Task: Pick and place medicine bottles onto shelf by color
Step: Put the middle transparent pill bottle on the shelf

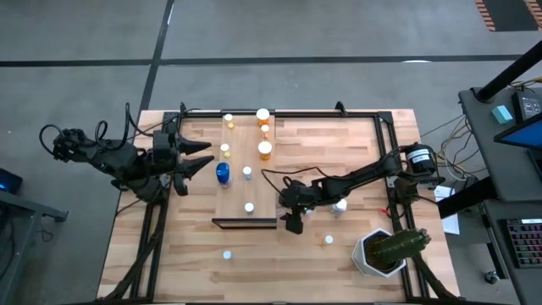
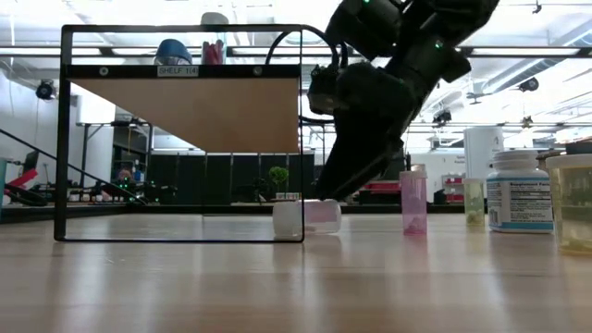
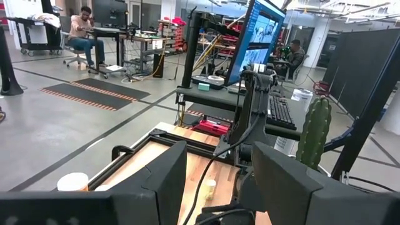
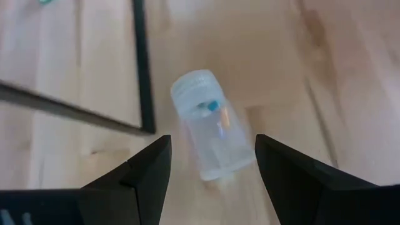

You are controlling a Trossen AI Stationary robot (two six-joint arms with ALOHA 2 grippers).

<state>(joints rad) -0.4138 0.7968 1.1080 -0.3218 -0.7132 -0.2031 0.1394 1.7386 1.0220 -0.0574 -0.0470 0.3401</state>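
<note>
Right gripper (image 4: 212,181) low over the worktop (image 1: 339,246), just off the shelf's (image 1: 241,191) front right corner. Its fingers stand apart, one each side of a pink-tinted bottle (image 4: 212,134) lying on its side, cap pointing away from the wrist. Nothing clamped yet; we see bare wood between each finger and the bottle.

In the low view the same bottle (image 2: 310,215) rests flat on the worktop beside the shelf frame, with the arm bearing down on it from above.

Left gripper (image 1: 196,157) waits at the shelf's left edge, fingers apart, empty.

On the shelf already: orange bottles (image 1: 264,150) toward the far end, the blue bottle (image 1: 222,173) near the left edge, a few white-capped ones between. More bottles remain loose on the worktop by the cactus pot (image 1: 385,250).

How we judge the pick should go:
- The bottle lies slightly skewed to the fingers. We would square the wrist to its long axis before closing, or it may roll or pivot out.
- Descend until the fingers bracket the body at mid-height, not the cap.
- Close slowly; a round, light bottle on smooth wood squirts easily.
- Mind the black frame rail (image 4: 142,69) close by on the lift.
- Set it down with its own colour, pink.
</note>
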